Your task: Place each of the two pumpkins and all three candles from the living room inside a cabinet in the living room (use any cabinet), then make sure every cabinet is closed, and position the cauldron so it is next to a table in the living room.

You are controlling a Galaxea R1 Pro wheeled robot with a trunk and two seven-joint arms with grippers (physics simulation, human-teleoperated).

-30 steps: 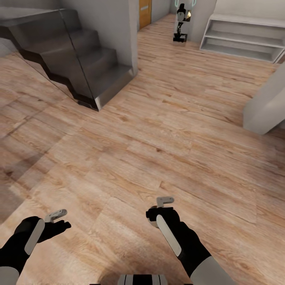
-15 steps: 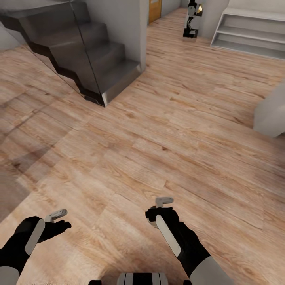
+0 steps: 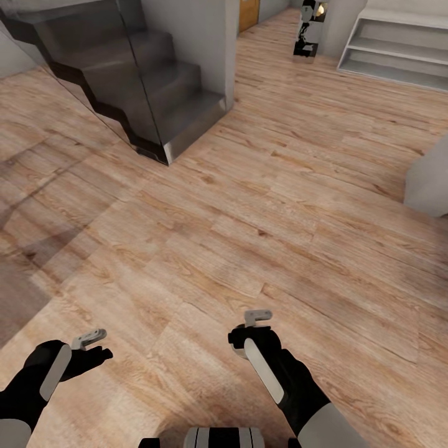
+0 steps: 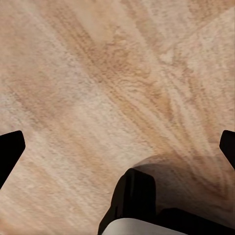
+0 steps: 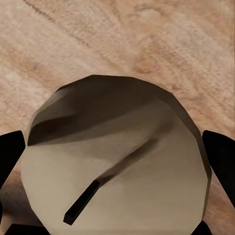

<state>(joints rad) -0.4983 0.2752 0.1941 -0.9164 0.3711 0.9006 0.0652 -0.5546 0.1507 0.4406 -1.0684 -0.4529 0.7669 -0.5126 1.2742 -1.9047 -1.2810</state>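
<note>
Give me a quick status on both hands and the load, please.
Right hand shut on candle. Left hand open, empty. In transit over wood floor; staircase ahead-left, path clear.

Even, bright, soft light falls on the wood floor [image 3: 261,186]; faint grey shadows stretch from the staircase [image 3: 143,81] across its left part. Both wrist views look coarse and blurred, with smeared floor grain

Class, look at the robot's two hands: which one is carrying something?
The right hand: a grey-beige candle with a dark wick sits between its fingers. The left hand is open, bare wood floor between its fingers.
</note>
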